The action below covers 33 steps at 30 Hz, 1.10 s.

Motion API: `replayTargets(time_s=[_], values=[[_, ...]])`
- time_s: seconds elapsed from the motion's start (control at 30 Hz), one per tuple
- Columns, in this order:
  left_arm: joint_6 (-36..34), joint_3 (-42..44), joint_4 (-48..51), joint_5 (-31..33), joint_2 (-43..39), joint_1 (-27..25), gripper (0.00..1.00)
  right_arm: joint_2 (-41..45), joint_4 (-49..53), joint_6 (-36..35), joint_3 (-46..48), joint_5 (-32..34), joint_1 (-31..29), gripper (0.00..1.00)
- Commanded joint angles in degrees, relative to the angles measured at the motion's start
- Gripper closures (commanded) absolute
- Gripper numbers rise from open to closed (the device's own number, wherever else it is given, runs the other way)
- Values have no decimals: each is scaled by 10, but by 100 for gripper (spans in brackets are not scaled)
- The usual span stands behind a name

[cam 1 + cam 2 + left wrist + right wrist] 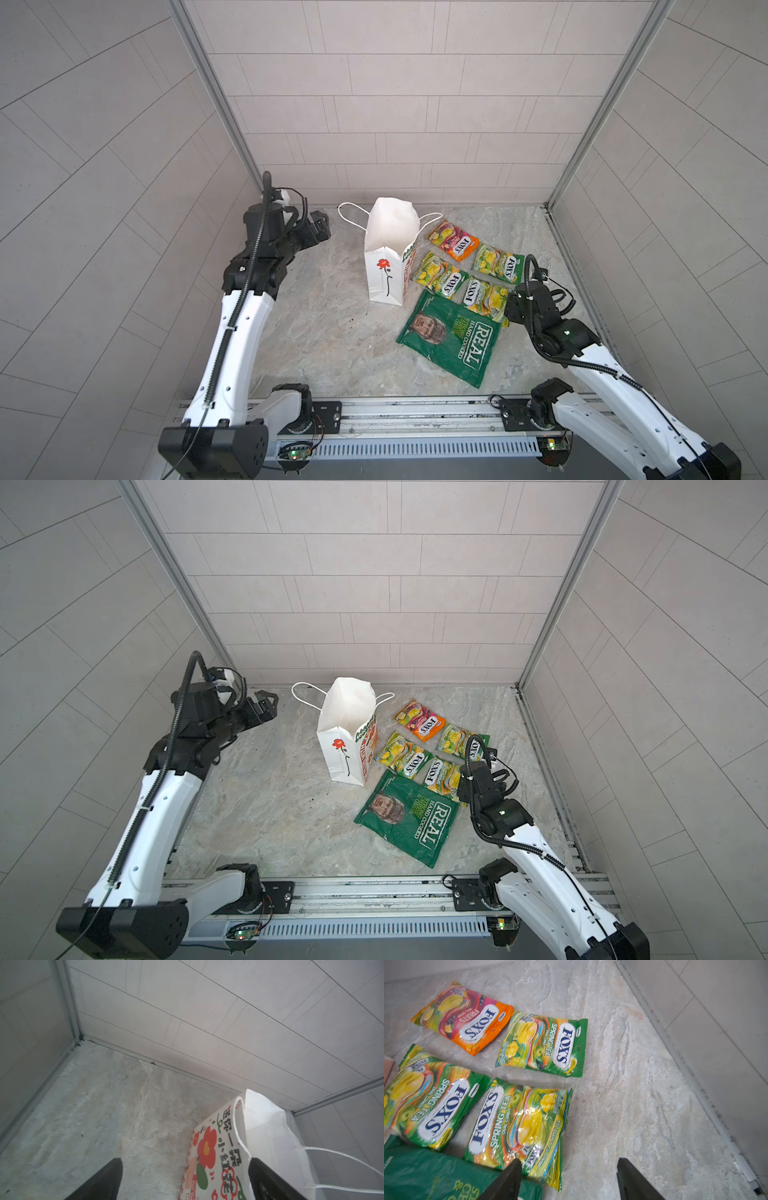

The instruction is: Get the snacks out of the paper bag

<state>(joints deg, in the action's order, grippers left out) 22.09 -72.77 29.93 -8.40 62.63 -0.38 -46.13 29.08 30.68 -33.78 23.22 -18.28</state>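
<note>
The white paper bag (386,253) (345,733) stands upright, mouth open, showing only white paper inside. To its right, flat on the table, lie the snacks: an orange-pink FOX'S packet (453,240) (465,1018), three green-yellow FOX'S packets (498,264) (438,276) (484,297) and a large green REAL bag (451,343) (409,816). My left gripper (320,224) (185,1169) is open, left of the bag and apart from it. My right gripper (569,1167) is open and empty above the nearest FOX'S packet's (517,1124) edge.
Tiled walls close in the stone-look table (324,316) at the back and on both sides. The bag's cord handles (349,214) (342,1157) hang outward on both sides. A metal rail (415,411) carrying both arm bases runs along the front edge.
</note>
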Motion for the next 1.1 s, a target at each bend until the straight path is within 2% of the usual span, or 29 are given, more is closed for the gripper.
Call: replayTargets(time_s=[0.0,0.1,0.3,0.5,0.77,0.97,1.07], values=[[-33,48,1,114,-37,2,0,-22,-87,-43,6,81,22,26],[-12,111,-33,172,-70,2,0,-49,-138,-62,15,122,50,26],[23,207,-100,213,-82,2,1,-87,-229,-94,32,155,108,26],[20,319,-199,295,-92,1,0,-113,-347,-139,69,201,123,25],[-45,436,-362,290,-64,2,0,-159,-495,-206,113,229,124,24],[-96,491,-477,257,-41,2,0,-170,-544,-210,140,231,124,17],[-118,503,-505,254,-25,1,0,-171,-564,-210,152,219,124,14]])
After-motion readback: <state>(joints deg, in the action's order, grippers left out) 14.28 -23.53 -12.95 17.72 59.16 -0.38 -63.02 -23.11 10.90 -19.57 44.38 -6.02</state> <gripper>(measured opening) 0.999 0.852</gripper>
